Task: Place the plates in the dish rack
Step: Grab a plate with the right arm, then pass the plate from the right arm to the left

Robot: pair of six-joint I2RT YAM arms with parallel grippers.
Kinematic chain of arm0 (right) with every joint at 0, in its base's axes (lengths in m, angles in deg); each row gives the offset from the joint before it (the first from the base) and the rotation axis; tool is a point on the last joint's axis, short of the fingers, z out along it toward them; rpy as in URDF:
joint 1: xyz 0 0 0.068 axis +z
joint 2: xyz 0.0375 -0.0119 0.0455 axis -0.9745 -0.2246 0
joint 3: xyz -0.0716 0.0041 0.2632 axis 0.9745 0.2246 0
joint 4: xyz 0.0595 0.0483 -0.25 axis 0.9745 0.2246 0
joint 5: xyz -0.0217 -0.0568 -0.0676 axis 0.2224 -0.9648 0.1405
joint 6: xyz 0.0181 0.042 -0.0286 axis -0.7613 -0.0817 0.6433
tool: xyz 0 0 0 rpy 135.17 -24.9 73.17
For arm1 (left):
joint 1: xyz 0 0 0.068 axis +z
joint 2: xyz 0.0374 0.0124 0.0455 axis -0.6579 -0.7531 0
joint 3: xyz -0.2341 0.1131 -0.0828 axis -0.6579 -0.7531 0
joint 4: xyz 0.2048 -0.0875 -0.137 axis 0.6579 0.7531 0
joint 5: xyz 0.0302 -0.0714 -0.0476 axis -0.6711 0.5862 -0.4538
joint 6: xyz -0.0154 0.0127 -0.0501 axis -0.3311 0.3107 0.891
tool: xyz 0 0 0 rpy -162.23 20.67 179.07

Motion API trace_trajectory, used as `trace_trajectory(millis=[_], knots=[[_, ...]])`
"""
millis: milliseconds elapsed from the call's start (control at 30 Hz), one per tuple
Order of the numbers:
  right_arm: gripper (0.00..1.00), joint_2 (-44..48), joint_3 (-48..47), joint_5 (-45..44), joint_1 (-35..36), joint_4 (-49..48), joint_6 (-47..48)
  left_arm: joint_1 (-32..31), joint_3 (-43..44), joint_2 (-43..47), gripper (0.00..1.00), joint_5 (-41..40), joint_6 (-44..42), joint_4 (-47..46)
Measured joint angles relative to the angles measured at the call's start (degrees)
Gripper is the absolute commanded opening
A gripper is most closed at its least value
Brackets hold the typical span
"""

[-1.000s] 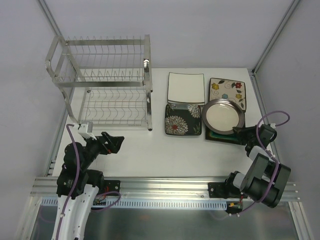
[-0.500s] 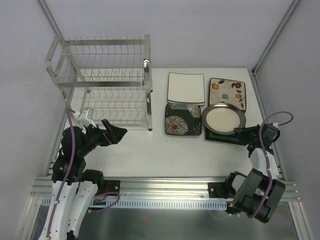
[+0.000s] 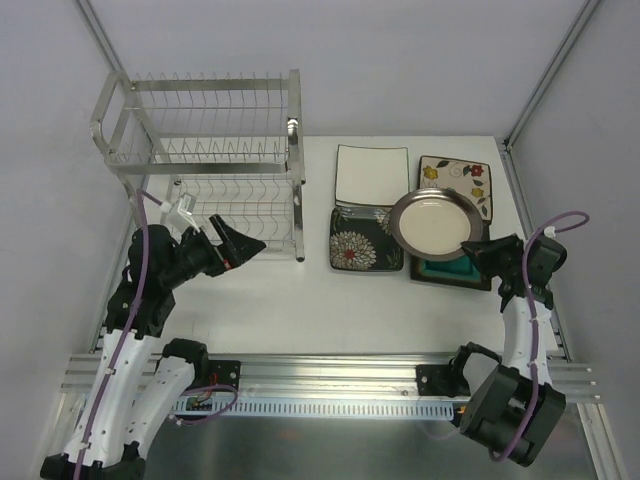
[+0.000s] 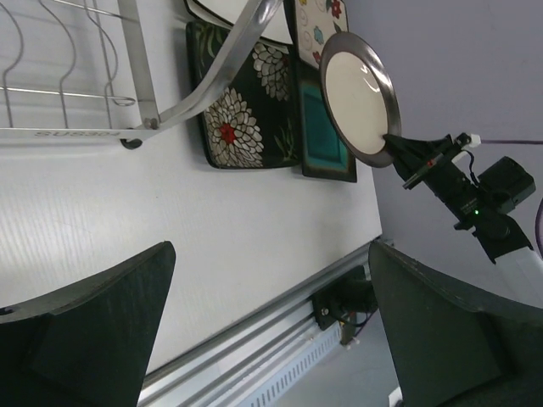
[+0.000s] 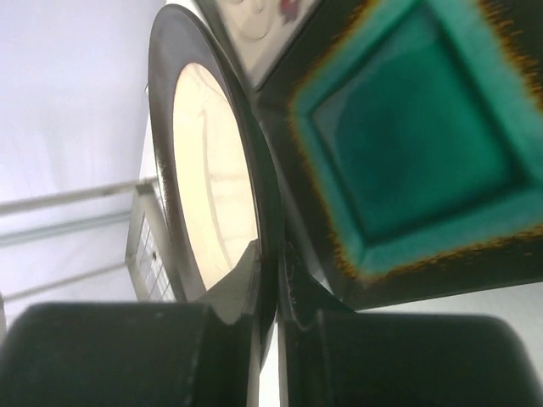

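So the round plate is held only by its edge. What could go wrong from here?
The right gripper pinches the round plate only at its rim, so it may slip or swing and fall on the teal plate below.
The way to the dish rack passes over the black flowered plate; a drop could chip both.
The open left gripper hangs near the rack and might be in the way.

Cream, dark-rimmed round plate (image 3: 435, 223); teal-centred square plate (image 5: 407, 144)
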Motion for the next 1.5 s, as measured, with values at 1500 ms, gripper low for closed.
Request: trace_trajectory(millis=[1500], knots=[[0.01, 15.5, -3.3, 18.9, 28.3, 4.1, -4.5, -49.0, 1.6, -23.8, 0.66, -41.7, 13.8, -21.8]])
